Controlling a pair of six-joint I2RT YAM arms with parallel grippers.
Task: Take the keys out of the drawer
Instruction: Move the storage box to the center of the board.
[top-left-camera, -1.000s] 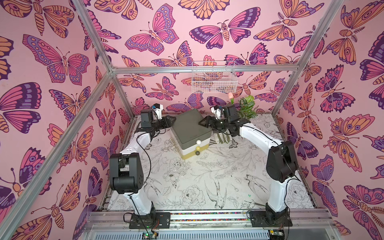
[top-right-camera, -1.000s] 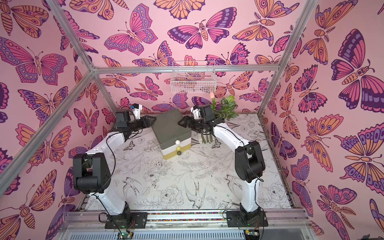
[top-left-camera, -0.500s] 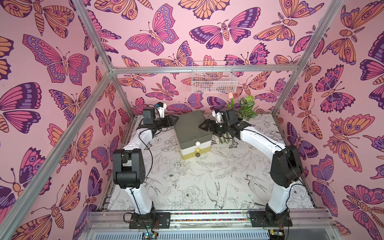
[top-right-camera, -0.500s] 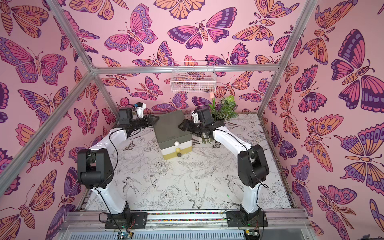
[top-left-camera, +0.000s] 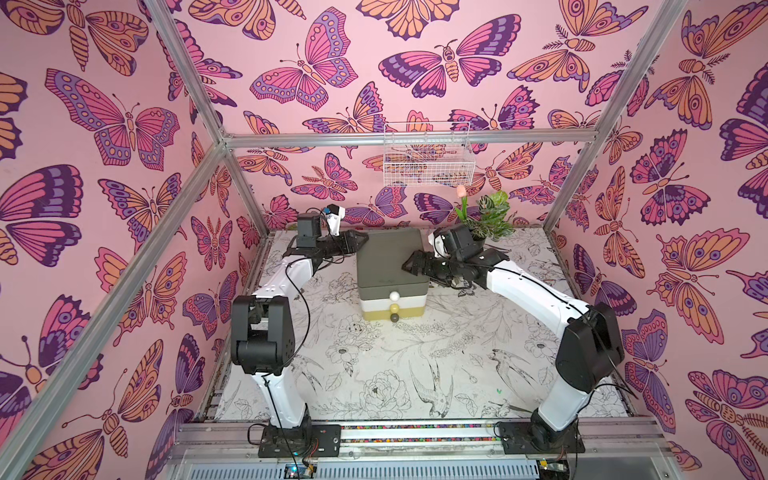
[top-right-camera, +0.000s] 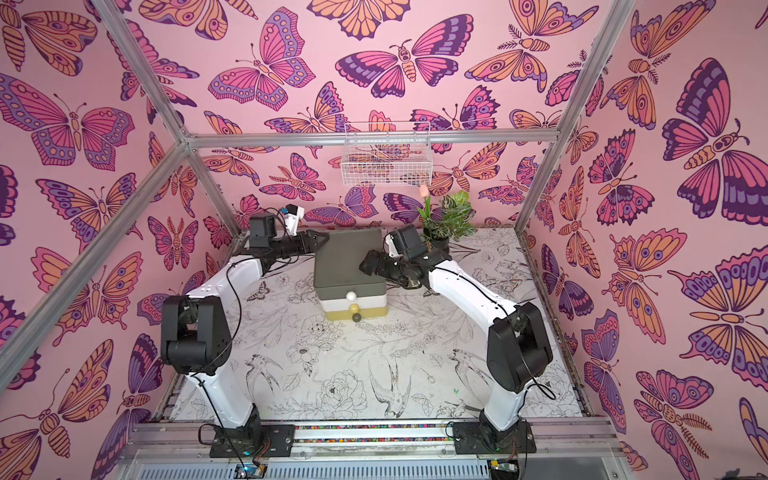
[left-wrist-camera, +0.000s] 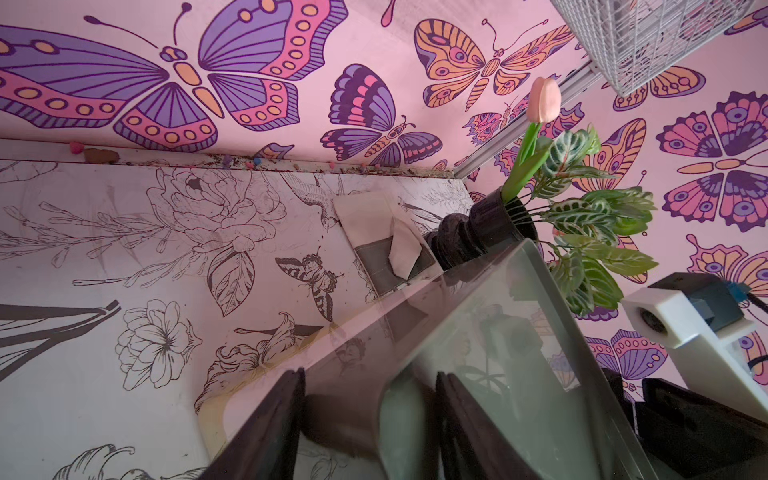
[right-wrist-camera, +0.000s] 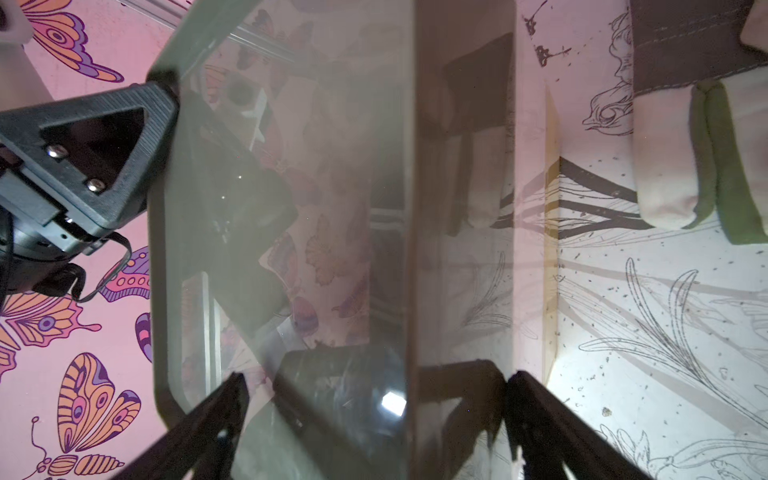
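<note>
The keys are hidden; no drawer stands open. The drawer chest (top-left-camera: 390, 257) (top-right-camera: 347, 257) has a grey top and white and yellow fronts with small round knobs (top-left-camera: 394, 296), all pushed in. My left gripper (top-left-camera: 365, 239) (top-right-camera: 326, 238) is at its back left corner. In the left wrist view the left gripper (left-wrist-camera: 370, 415) has its jaws apart, straddling the chest's (left-wrist-camera: 498, 353) upper edge. My right gripper (top-left-camera: 409, 266) (top-right-camera: 365, 264) is at the chest's right side. In the right wrist view it (right-wrist-camera: 376, 395) stands wide open across the chest's (right-wrist-camera: 311, 208) top right edge.
A potted plant with a pink tulip (top-left-camera: 486, 220) stands at the back right, close behind the right wrist. A white wire basket (top-left-camera: 428, 158) hangs on the back wall. A folded cloth pouch (left-wrist-camera: 386, 245) lies behind the chest, and rolled cloths (right-wrist-camera: 681, 166) lie to its right.
The chest has swung round from a skewed stance to sit squarer, its knobs facing the front edge. Both grippers moved with it, keeping to its sides.
</note>
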